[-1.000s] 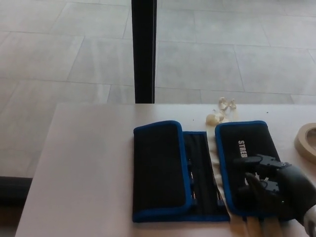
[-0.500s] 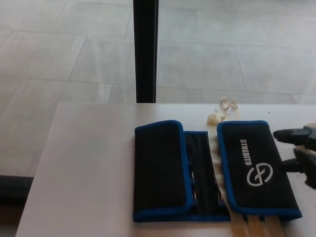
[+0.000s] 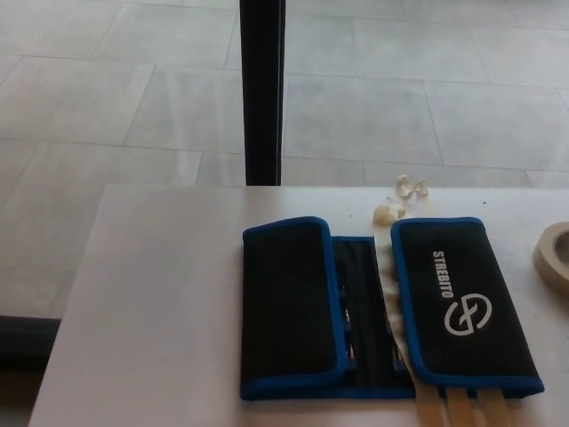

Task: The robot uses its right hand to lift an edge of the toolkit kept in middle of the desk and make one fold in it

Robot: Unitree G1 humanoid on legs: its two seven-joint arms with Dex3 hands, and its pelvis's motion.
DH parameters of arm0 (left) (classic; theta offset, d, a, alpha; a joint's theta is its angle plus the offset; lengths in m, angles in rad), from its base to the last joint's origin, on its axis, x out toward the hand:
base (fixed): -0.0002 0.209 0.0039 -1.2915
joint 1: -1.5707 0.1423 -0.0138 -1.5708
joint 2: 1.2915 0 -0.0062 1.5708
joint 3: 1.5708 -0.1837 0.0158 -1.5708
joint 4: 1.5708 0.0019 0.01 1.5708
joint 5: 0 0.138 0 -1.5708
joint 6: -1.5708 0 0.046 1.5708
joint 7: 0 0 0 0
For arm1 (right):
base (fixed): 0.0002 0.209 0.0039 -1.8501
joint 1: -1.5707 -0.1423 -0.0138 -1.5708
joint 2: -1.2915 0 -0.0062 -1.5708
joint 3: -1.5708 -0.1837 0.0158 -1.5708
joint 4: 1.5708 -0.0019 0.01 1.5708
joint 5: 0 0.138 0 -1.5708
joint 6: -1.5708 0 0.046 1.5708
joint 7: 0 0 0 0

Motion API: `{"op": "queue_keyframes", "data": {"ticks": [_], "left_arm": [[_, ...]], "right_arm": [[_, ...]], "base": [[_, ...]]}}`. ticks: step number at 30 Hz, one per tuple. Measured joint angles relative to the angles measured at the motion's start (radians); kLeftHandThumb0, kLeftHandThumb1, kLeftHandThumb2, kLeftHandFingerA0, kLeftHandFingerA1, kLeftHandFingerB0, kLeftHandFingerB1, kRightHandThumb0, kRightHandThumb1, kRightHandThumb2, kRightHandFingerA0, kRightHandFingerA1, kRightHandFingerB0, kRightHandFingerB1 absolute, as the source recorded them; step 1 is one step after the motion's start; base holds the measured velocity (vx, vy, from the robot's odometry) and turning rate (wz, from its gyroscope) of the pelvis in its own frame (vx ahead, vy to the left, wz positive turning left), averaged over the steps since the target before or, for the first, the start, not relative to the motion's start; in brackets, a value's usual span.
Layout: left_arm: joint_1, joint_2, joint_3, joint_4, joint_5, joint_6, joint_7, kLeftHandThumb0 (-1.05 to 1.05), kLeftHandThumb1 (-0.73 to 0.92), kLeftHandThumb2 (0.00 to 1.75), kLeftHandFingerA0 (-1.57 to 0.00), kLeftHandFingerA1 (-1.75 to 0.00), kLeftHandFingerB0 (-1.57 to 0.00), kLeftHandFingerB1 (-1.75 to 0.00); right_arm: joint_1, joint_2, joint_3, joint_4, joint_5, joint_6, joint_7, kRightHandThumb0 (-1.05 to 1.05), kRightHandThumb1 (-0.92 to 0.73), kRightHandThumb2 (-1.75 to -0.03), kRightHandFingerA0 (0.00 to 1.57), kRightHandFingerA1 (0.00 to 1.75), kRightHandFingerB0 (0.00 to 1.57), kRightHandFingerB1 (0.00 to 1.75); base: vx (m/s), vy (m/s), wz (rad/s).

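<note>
The counter (image 3: 160, 294) fills the near half of my view, pale and bare on its left, with tiled floor (image 3: 400, 98) and a dark post (image 3: 262, 89) beyond its far edge. The toolkit (image 3: 382, 307) lies on it a little right of middle, black with blue trim: its left flap (image 3: 286, 307) and its right flap (image 3: 462, 302), the one with the white logo, are both turned in over the tool strip (image 3: 364, 311), which shows between them. I judge the fold made. The risk now is the right flap springing open, since nothing holds it down; a careless reach back in could also drag the kit toward the near edge, where tan straps (image 3: 462, 409) already poke out. A tape roll (image 3: 556, 258) sits at the right edge, and small pale bits (image 3: 396, 200) lie just beyond the kit. Neither my right robot hand nor my left shows, so I cannot tell their pose or whether they are released or clenched
</note>
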Motion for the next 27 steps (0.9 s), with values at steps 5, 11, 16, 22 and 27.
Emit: {"op": "queue_keyframes", "data": {"ticks": [5,11,16,22,27], "left_arm": [[0.0,-0.001,0.001,0.0,0.0,0.0,0.0,-0.79,0.81,0.65,-0.54,-0.67,-0.46,-0.53],[0.0,-0.002,0.001,0.0,0.0,0.0,0.0,-0.77,0.82,0.65,-0.54,-0.66,-0.46,-0.52],[0.003,-0.002,0.001,0.0,0.0,0.0,0.0,-0.76,0.82,0.64,-0.51,-0.68,-0.43,-0.53],[0.018,-0.004,0.003,0.0,0.0,0.0,0.0,-0.75,0.82,0.64,-0.48,-0.65,-0.41,-0.52],[0.045,-0.005,0.007,0.002,-0.001,0.0,0.001,-0.77,0.82,0.65,-0.52,-0.65,-0.41,-0.5]], "right_arm": [[-0.002,-0.001,-0.123,0.164,0.011,-0.036,-0.042,-0.56,-0.69,-0.61,0.76,0.71,0.49,0.4],[-0.008,-0.001,-0.252,0.359,0.036,-0.071,-0.091,-0.57,-0.74,-0.62,0.63,0.75,0.27,0.42],[-0.014,-0.001,-0.353,0.536,0.065,-0.093,-0.13,-0.61,-0.73,-0.62,0.72,0.84,0.25,0.49],[-0.021,0.007,-0.466,0.749,0.104,-0.118,-0.167,-0.65,-0.63,-0.96,0.62,0.85,0.21,0.55],[-0.027,0.019,-0.536,0.933,0.135,-0.147,-0.199,-0.51,-0.61,-1.06,0.47,0.74,0.0,0.48]], "base": [[0.0,0.0,0.0],[0.0,0.0,0.0],[0.0,0.0,0.0],[0.0,0.0,0.0],[0.0,0.0,0.0]]}}
